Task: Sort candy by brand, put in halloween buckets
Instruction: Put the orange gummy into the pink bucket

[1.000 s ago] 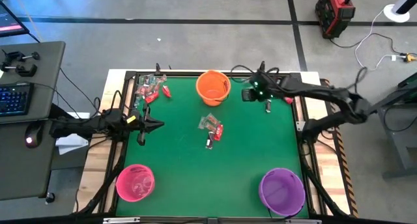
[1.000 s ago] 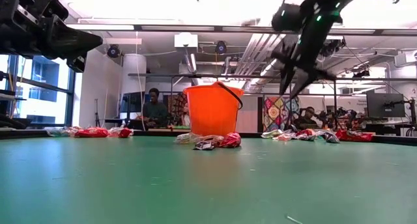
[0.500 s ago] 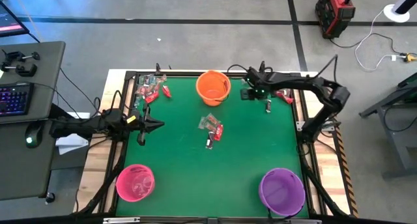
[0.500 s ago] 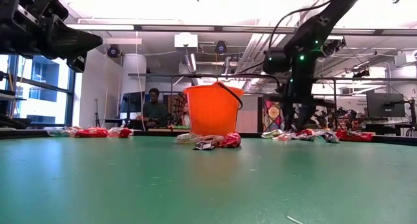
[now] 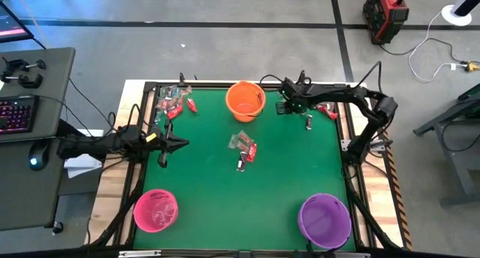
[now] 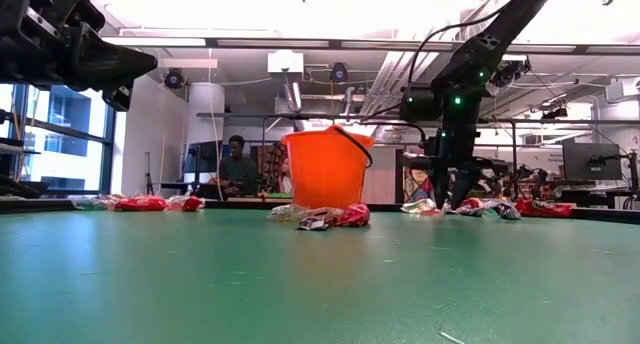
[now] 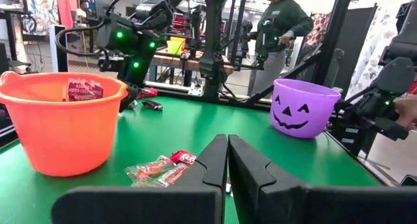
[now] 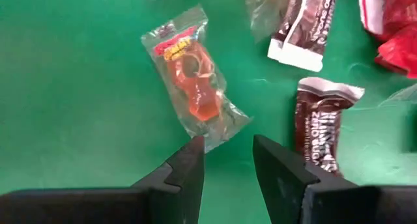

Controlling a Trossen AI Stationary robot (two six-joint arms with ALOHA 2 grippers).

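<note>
The right hand (image 8: 225, 160) hovers low over the far right corner of the tabletop (image 5: 285, 168), fingers apart and empty. Just ahead of its tips lies a clear-wrapped orange candy (image 8: 192, 87), its long axis running slantwise away from the hand. To one side of the fingers sit two dark wrapped candies (image 8: 317, 129), close enough to get caught. The orange bucket (image 5: 245, 100) stands just beside this hand, an open path between. The left hand (image 7: 227, 160), pressed together, waits well apart at the tabletop's left side.
</note>
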